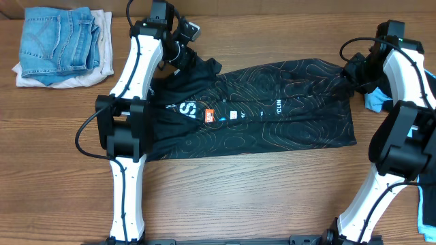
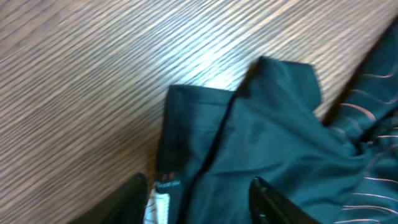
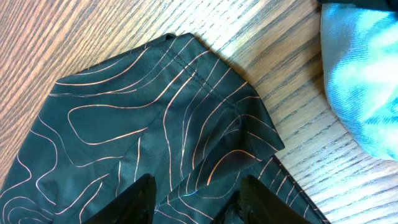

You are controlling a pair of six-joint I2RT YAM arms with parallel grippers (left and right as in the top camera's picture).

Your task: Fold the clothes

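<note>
A black jersey (image 1: 272, 112) with thin contour lines and sponsor logos lies folded lengthwise across the table's middle. My left gripper (image 1: 196, 62) hovers over its upper left end. In the left wrist view the left gripper (image 2: 198, 199) is open, straddling dark plain fabric (image 2: 267, 124) and a small white label (image 2: 161, 206) that rest on the wood. My right gripper (image 1: 351, 75) is at the jersey's right end. Seen from its wrist, the right gripper (image 3: 199, 196) stands open over a folded-back corner of the contour-lined cloth (image 3: 155, 118). A light-blue garment (image 3: 364, 81) lies just right of that corner.
Folded blue jeans (image 1: 58, 41) sit on a white cloth (image 1: 27, 78) at the back left. The light-blue garment (image 1: 375, 102) is partly under the right arm. Bare wooden table (image 1: 259, 197) runs along the front.
</note>
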